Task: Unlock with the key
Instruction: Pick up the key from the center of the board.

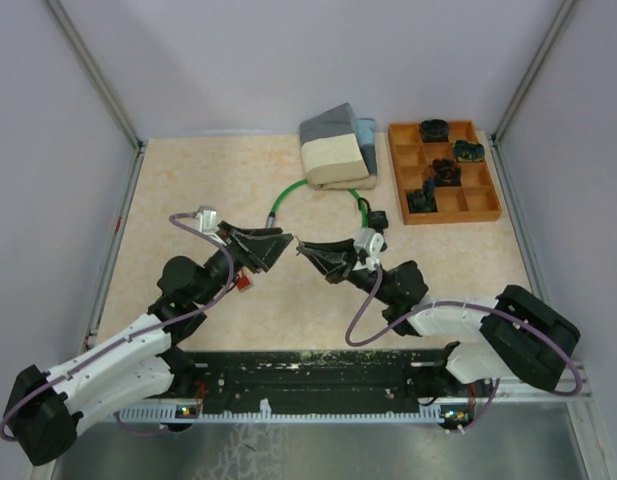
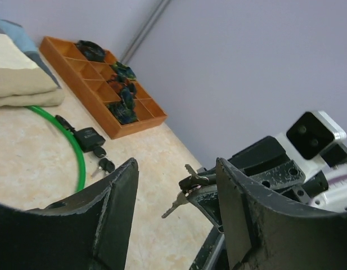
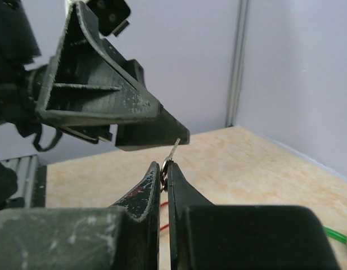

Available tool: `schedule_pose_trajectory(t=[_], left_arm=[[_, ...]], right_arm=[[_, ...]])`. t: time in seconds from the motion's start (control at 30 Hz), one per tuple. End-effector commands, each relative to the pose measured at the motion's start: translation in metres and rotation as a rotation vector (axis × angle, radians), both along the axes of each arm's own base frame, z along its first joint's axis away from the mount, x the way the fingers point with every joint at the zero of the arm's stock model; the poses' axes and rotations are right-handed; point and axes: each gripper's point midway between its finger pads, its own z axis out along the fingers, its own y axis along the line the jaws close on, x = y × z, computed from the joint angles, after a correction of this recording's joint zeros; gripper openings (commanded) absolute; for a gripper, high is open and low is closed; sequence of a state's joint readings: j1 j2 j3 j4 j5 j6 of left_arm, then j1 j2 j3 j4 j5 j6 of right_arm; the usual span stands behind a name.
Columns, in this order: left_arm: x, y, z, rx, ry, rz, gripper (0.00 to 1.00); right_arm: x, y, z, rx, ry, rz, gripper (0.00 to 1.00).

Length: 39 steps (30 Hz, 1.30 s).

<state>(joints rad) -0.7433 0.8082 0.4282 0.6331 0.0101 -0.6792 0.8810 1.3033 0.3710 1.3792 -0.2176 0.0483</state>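
Right jaws pinch key [image 3: 174,149]; left jaws gape just beside

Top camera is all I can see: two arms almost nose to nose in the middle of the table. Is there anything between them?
Observer: Yes. The right wrist camera shows the right jaws shut on a small metal key, with its blade poking up past the tips.
Operator: Is the other arm gripping it too?
Observer: No. Its own camera shows the left jaws standing open. The key shows in the gap but is not clamped.
Operator: And where is the thing it opens?
Observer: The black lock body lies at the end of the green cable, and a second, dark-headed key lies beside it.
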Motion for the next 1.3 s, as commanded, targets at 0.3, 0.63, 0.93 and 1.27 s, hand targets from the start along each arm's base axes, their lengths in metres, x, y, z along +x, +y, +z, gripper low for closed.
schedule_pose_trajectory(t=[0.3,0.63,0.93,1.27], left_arm=[[-0.039,-0.026,0.021,-0.097,-0.154,-0.287,0.53],[-0.045,-0.024,0.028,-0.116,-0.194,-0.303,0.24],[-0.050,-0.024,0.032,-0.118,-0.224,-0.320,0.00],[-0.034,-0.022,0.029,0.029,-0.206,-0.231,0.00]], right_arm=[[-0.040,-0.008,0.045,0.230,0.036,0.226,0.00],[-0.044,-0.004,0.044,0.241,0.059,0.271,0.00],[-0.041,-0.004,0.045,0.260,0.084,0.286,0.00],[-0.038,-0.014,0.037,0.127,0.105,0.316,0.36]])
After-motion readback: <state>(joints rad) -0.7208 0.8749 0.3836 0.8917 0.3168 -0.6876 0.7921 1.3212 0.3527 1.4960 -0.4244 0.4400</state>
